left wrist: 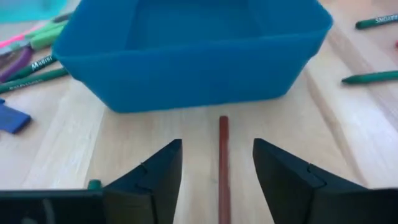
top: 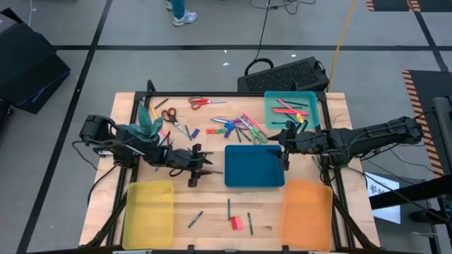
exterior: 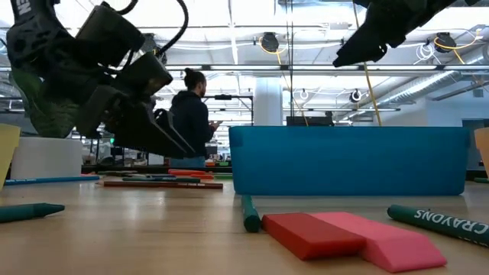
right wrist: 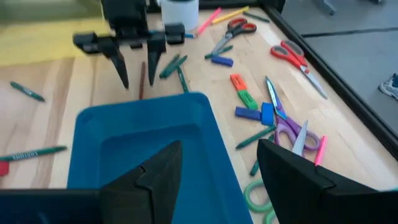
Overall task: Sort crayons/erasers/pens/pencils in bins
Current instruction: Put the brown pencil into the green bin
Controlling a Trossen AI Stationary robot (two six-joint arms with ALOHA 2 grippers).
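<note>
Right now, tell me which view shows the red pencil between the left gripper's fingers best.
Left wrist view: the red pencil lies lengthwise between the open left gripper. The right wrist view shows it small and far off; the high and low views hardly show it.

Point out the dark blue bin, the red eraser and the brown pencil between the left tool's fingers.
dark blue bin [top: 254, 166]: high view, bare floor.
red eraser [exterior: 309, 231]: low view, top face.
brown pencil [left wrist: 223, 158]: left wrist view, mid-shaft.

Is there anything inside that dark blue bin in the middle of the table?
No. The overhead view shows the dark blue bin holding nothing, only its bare blue floor.
</note>
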